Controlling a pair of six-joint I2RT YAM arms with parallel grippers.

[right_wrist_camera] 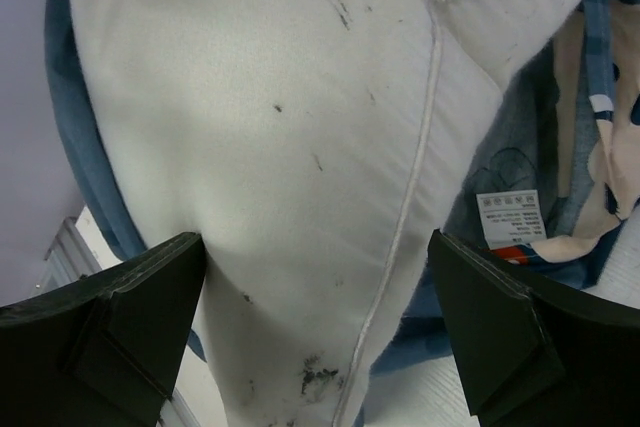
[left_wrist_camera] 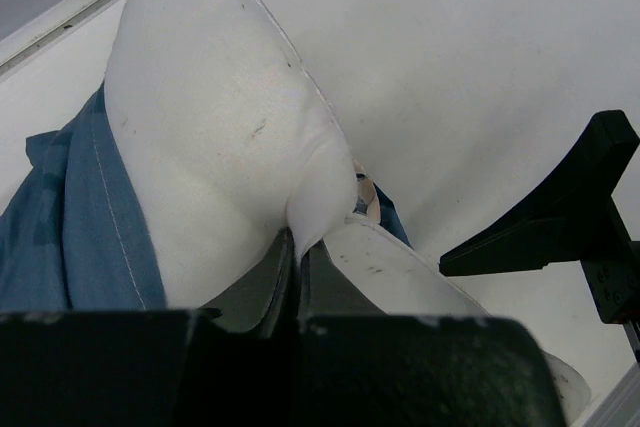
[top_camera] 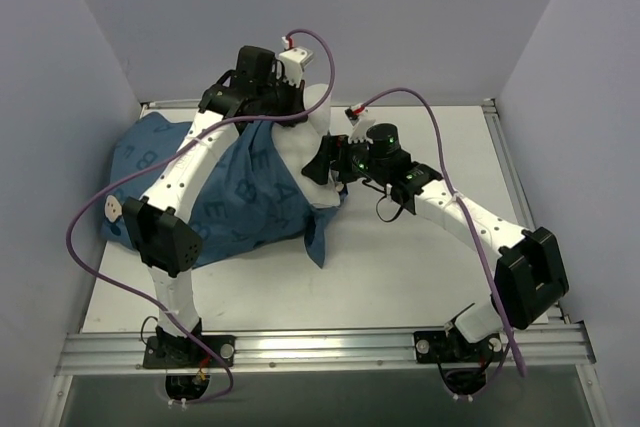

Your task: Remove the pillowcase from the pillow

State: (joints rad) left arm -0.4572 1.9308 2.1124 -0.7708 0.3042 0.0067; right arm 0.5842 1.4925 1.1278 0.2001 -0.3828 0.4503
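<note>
The blue pillowcase [top_camera: 240, 197] with darker letters lies bunched on the left of the table and still covers part of the white pillow [top_camera: 303, 152]. My left gripper [top_camera: 298, 107] is shut on a pinched fold of the pillow [left_wrist_camera: 220, 117] and holds its bared end up; the pillowcase edge [left_wrist_camera: 60, 237] shows beside it. My right gripper [top_camera: 326, 162] is open, with its fingers [right_wrist_camera: 110, 327] on either side of the pillow [right_wrist_camera: 300, 147] and not pressing it. The pillowcase [right_wrist_camera: 560, 147] with its white care label [right_wrist_camera: 510, 219] hangs behind.
The white table [top_camera: 400, 267] is bordered by a metal rail [top_camera: 330, 347] at the near edge and grey walls on three sides. Purple cables [top_camera: 100, 207] loop from both arms. My right gripper's black finger [left_wrist_camera: 560, 217] shows in the left wrist view.
</note>
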